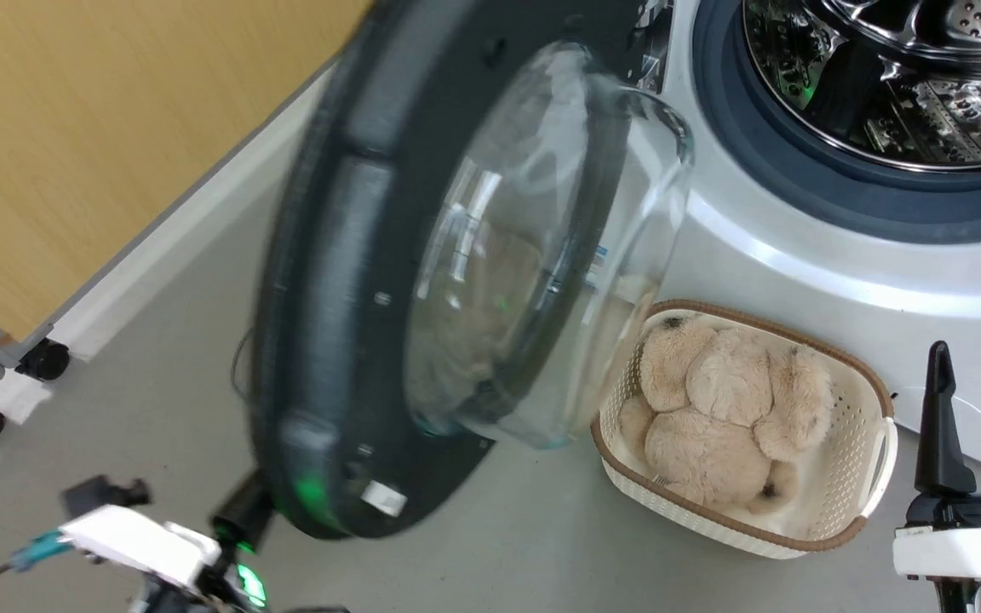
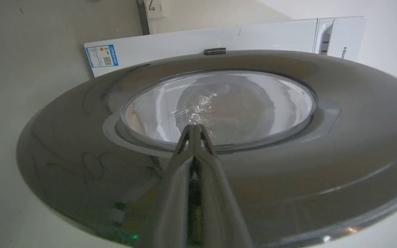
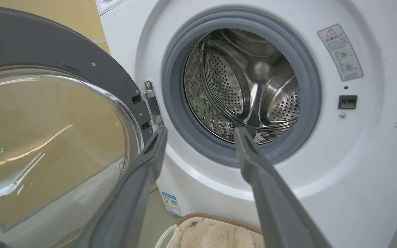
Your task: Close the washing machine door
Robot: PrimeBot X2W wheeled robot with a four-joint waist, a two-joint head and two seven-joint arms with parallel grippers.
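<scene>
While washing machine door stands half open, left end effector, closed and empty, meets its outer face: push steadily toward washing machine, glass clearing laundry basket; right end effector open, empty

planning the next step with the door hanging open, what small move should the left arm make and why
Probably push the door toward the washing machine with the left gripper: its shut fingers appear to rest on the door's outer face by the window, and the drum is uncovered.
</scene>
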